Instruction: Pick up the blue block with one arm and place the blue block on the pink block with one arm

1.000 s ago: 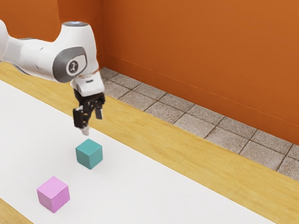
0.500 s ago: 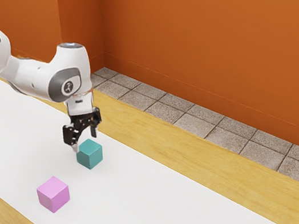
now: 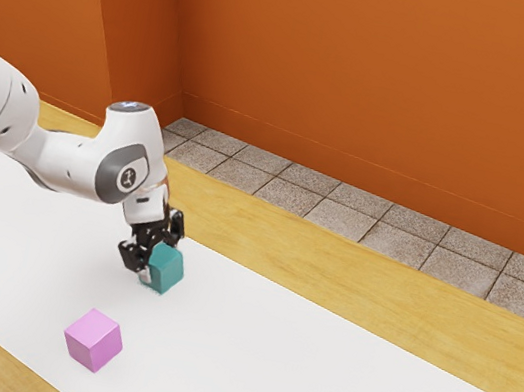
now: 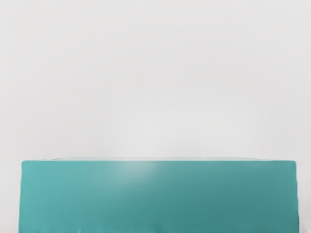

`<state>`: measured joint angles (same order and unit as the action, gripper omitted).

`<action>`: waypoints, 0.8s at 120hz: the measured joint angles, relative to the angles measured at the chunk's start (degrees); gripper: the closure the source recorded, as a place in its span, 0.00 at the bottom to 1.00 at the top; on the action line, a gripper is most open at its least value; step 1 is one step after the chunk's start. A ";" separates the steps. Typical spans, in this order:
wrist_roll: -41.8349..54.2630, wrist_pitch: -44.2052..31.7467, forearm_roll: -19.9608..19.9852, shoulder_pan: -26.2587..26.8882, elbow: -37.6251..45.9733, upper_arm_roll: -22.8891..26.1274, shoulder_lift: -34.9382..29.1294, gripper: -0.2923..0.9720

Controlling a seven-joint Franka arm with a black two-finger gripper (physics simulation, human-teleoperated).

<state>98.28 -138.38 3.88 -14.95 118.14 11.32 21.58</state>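
Our pincer (image 3: 150, 260) hangs low at the teal block (image 3: 167, 272) on the white table (image 3: 331, 381), behind the pink block (image 3: 94, 339); whether it grips, we cannot tell. The cube looks rigid and light, best pinched on opposite flat sides.

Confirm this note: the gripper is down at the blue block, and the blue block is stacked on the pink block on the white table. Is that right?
Not quite. The blue block is not stacked on the pink block. The exterior view shows them apart, with the pink block toward that view's lower left and nothing on it. The rest holds: the gripper is down at the blue block, on the white table.
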 joint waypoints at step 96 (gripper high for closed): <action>3.17 13.13 6.42 0.46 26.57 0.01 -34.38 0.52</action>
<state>101.45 -125.25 10.30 -14.49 144.71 11.33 -12.80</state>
